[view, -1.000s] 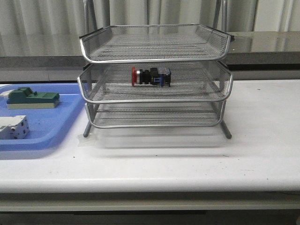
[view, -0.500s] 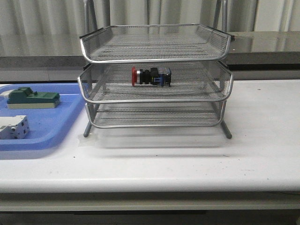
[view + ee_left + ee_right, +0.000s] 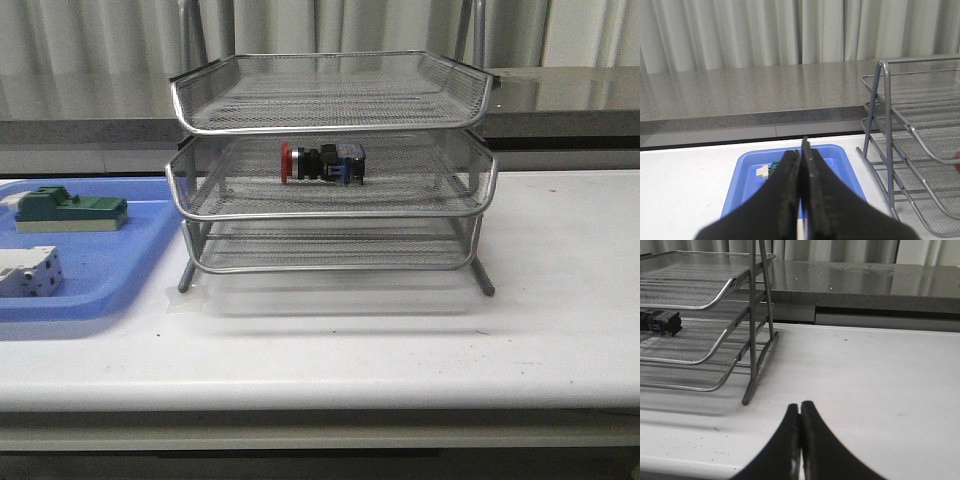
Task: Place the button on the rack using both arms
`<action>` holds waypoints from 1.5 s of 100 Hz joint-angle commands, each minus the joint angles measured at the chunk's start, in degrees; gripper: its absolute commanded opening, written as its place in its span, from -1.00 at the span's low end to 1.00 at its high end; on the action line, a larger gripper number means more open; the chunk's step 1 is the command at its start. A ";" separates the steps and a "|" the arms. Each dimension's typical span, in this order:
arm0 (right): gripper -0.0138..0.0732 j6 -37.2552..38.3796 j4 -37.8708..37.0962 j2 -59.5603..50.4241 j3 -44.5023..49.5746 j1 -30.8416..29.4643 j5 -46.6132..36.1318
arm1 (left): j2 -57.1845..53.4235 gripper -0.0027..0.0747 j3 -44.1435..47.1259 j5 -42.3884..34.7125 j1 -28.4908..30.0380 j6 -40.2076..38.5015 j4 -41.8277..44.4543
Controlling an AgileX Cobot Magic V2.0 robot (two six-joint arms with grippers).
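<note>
The button (image 3: 322, 163), red head to the left and blue block to the right, lies on its side in the middle tier of the silver wire rack (image 3: 330, 215). Its dark rear end (image 3: 660, 322) also shows in the right wrist view inside the rack (image 3: 715, 305). My left gripper (image 3: 803, 147) is shut and empty, held above the blue tray, with the rack (image 3: 910, 150) off to one side. My right gripper (image 3: 800, 407) is shut and empty over bare white table beside the rack's foot. Neither arm appears in the front view.
A flat blue tray (image 3: 110, 290) sits left of the rack, holding a green block (image 3: 68, 210) and a white terminal block (image 3: 28, 272). A grey stone counter (image 3: 560, 95) and curtains run behind the white table (image 3: 560, 300).
</note>
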 commanded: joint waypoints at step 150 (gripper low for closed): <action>-0.82 -0.03 0.00 -0.88 -0.98 -0.25 -4.83 | -18.14 -0.98 22.38 -17.39 -0.40 -37.24 35.33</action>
